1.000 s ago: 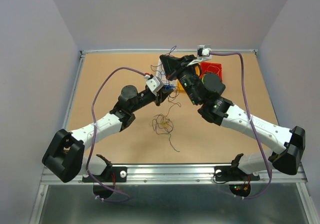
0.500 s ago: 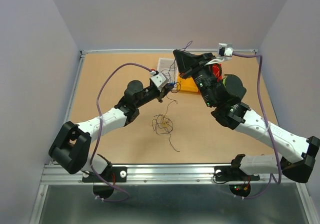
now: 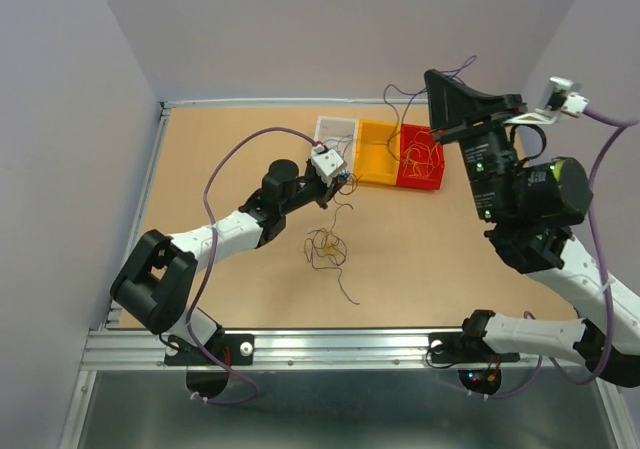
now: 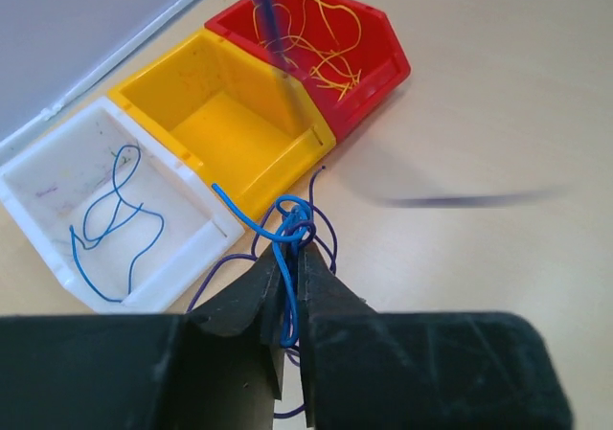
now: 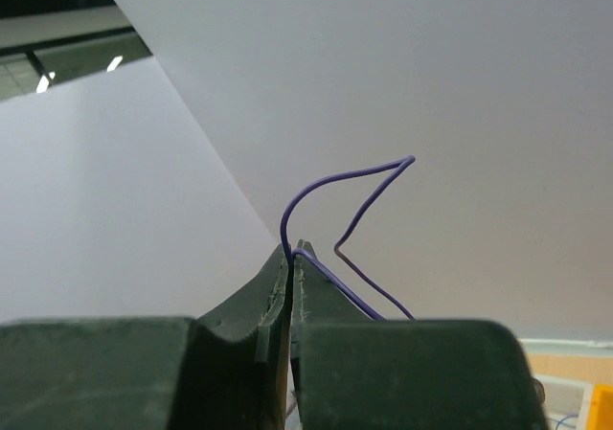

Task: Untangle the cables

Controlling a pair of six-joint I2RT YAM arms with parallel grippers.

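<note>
The table (image 3: 250, 279) is seen below the left pincer. A white bin (image 4: 38, 200), yellow bin (image 4: 220, 114) and red bin (image 4: 383, 56) are lined up just ahead of the left pincer (image 4: 287, 267), which is pinched narrow on a blue knot (image 4: 292, 227) low over the table. The right pincer (image 5: 290, 258) is clamped tight on a purple strand (image 5: 354, 176), raised high beyond the red bin. A loose tangle (image 3: 325, 249) lies behind the left pincer. Risk: if the strand is threaded through the knot, a harder pull could tighten it or yank it from the left jaws.
</note>
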